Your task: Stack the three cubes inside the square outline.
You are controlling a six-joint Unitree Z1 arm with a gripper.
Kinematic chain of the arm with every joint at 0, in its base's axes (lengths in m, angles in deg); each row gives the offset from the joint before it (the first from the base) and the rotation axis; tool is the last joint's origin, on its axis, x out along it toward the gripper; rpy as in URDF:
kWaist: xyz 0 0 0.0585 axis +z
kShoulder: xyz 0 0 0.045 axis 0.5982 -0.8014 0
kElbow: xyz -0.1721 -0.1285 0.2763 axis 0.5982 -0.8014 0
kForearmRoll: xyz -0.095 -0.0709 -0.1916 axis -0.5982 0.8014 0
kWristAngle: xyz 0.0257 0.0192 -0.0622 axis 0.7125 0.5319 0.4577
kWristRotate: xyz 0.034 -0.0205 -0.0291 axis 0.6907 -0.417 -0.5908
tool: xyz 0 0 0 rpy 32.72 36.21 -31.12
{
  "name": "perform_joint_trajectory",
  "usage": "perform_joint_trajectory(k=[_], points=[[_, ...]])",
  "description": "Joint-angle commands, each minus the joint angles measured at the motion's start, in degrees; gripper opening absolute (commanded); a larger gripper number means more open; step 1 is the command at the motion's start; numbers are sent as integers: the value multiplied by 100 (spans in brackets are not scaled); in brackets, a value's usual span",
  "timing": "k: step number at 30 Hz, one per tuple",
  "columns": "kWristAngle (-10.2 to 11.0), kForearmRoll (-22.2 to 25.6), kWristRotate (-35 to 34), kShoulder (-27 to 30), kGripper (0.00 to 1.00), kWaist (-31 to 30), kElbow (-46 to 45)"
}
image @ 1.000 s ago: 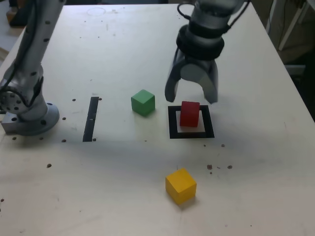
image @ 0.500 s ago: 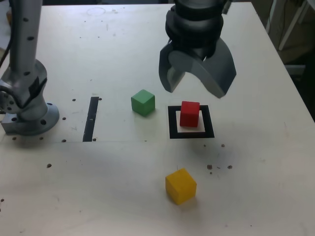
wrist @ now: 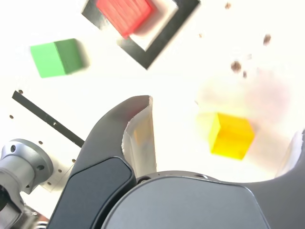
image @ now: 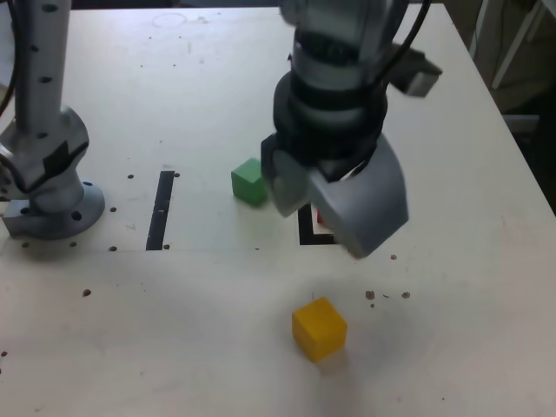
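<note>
A pale table [image: 200, 295] is lying under everything, its top showing small dark specks [image: 387, 295] (scattered mostly toward the near edge in the exterior view). A thin black strip [image: 161, 209] is lying flat on it, toward the exterior view's left, running front to back.

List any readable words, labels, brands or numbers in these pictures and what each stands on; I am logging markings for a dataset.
None can be read: the red cube, green cube, yellow cube, thick black square outline, thin black strip, pale table and grey hand show no lettering in either view.
</note>
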Motion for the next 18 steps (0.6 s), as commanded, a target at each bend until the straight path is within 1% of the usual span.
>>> perform_joint_trajectory(k=[1,9,18], points=[[1,-17,-11,-65,100,-81,-112],[32,-184,-51,-119,99,-384,-444],[-80,-441,-64,-329,99,-645,-489]])
